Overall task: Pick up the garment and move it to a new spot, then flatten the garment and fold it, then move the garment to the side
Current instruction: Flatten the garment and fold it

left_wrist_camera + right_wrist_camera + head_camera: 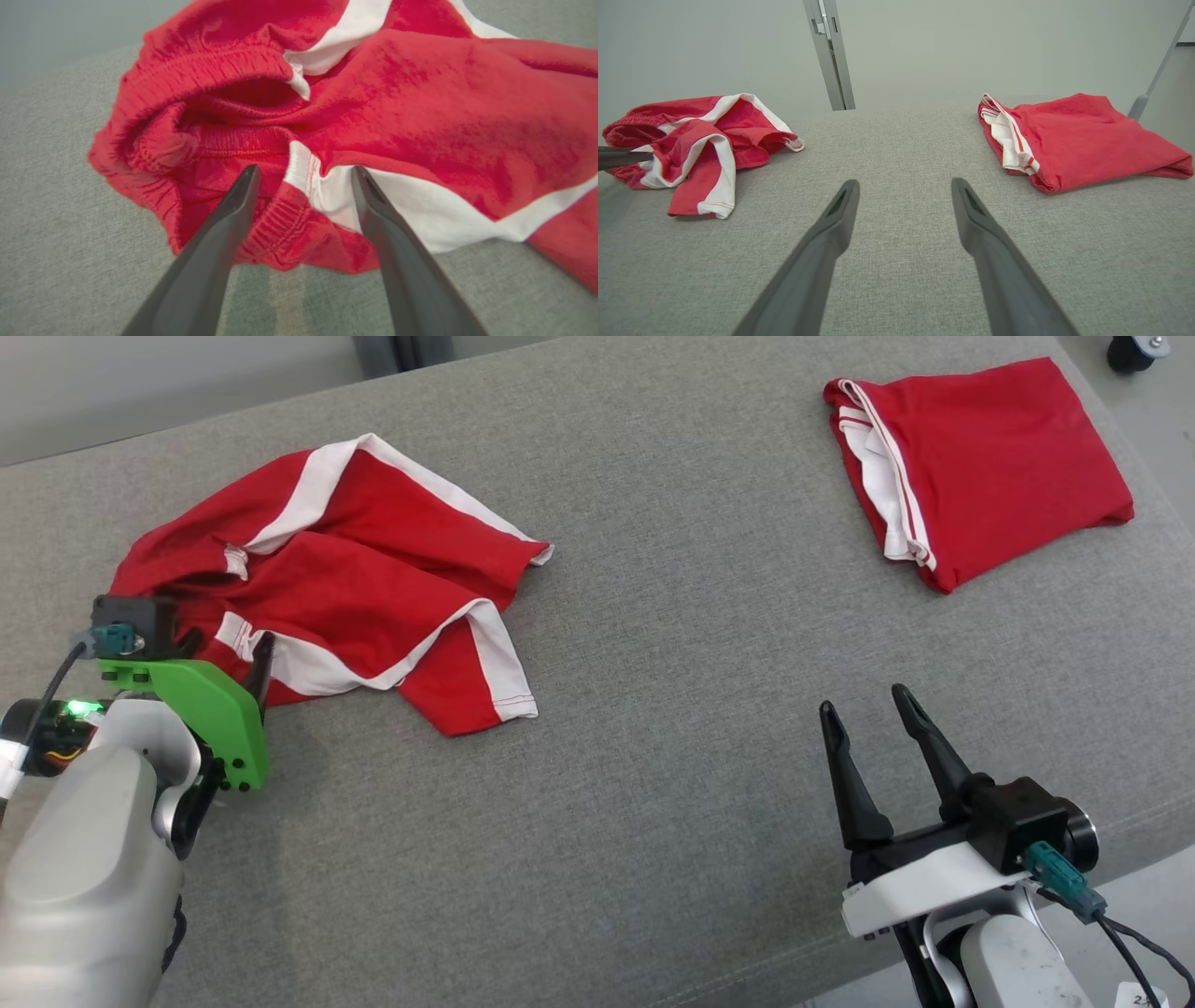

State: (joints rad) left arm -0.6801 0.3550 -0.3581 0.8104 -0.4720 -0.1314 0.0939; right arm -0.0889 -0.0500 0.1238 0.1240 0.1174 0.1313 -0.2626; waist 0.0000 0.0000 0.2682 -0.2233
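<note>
Step in hand: first pick-up. At left of grey surface (653,728): crumpled garment (345,579). Left gripper (304,170) wide open astride waistband edge, gripping nothing; possibly touching cloth, hard to tell. Right gripper (864,700) open, empty, well apart. Next: close on waistband fold, lift.

The fingers (831,233) stand apart over grey fabric (896,140) between a crumpled garment (696,140) and a folded garment (1083,135).

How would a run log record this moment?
phase: pre-grasp | left tool: open at crumpled garment waistband | right tool: open above grey surface | folded garment: right side
</note>
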